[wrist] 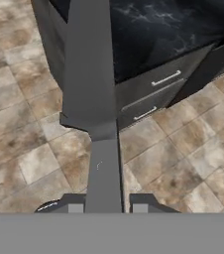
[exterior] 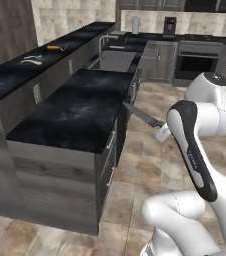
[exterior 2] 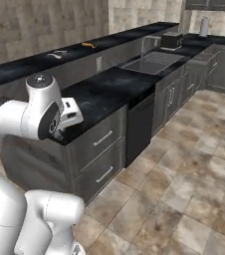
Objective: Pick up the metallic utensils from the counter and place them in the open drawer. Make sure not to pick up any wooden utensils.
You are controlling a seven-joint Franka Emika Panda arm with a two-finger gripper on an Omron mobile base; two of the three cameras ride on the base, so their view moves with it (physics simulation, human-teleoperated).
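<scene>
My gripper (wrist: 104, 203) is shut on the handle of a long flat grey knife-shaped utensil (wrist: 89, 74). Its blade runs up the hand view over the floor and the cabinet corner. From the left base view the same utensil (exterior: 139, 114) sticks out of the gripper (exterior: 161, 131) toward the lower counter's edge. On the long raised counter (exterior: 10, 75) lie a bright orange utensil (exterior: 55, 48) and a silver-white one (exterior: 31, 60); the right base view shows them as orange (exterior 2: 88, 45) and silver-white (exterior 2: 57, 54). The wooden utensils are too small to make out. The open drawer is in view past the sink.
A lower black counter (exterior: 85, 107) stands in front of the raised one, with shut drawers (wrist: 156, 87) below it. Behind it are a sink (exterior: 116, 60), an oven (exterior: 197, 62) and a toaster (exterior 2: 170, 40). Tiled floor lies to the right.
</scene>
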